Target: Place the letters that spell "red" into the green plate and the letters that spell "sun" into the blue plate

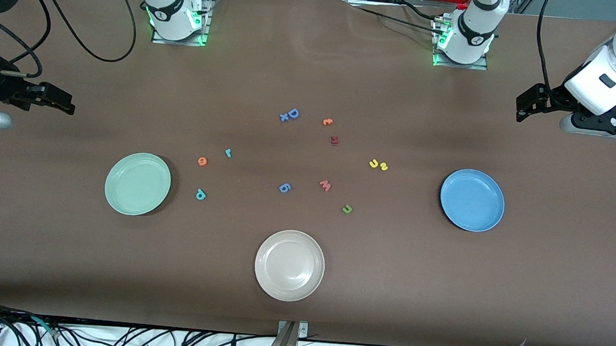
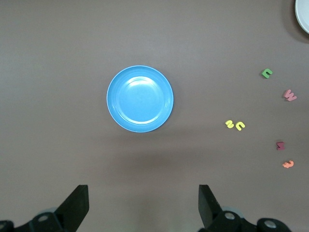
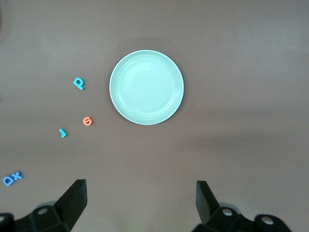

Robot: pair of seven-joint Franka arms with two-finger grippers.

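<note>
Right gripper (image 1: 69,106) hangs high over the bare table at the right arm's end, fingers apart, nothing in them – waiting. Green plate (image 1: 138,183) sits under it toward that end, nothing in it. Just beside the plate, toward table centre: orange "e" (image 1: 202,161), thin teal "r" (image 1: 228,152) a bit farther from the front cam, teal "d" (image 1: 201,194) nearest the cam. All 3 apart from each other, none touching the plate.

Mid table: big blue "D" (image 1: 290,114), two more blue letters (image 1: 284,187), beige-white plate (image 1: 289,265) nearest the cam, pink "w" (image 1: 325,185), other orange letter (image 1: 327,122), dark red letter (image 1: 334,140), olive "n" (image 1: 347,209). Yellow "u" (image 1: 374,163) and yellow "s" (image 1: 384,167) lie touching or nearly so. Blue plate (image 1: 472,200) toward the left arm's end, also holding nothing. Left gripper (image 1: 523,107) up over bare table there, fingers apart.

Handling, as a guess: foam letters look v. light, soft, thin and flat – pinch across a stroke from straight above; the "u"/"s" pair may need separating.

Count: 3 plates, 12 letters – 6 wanted, 6 not.
</note>
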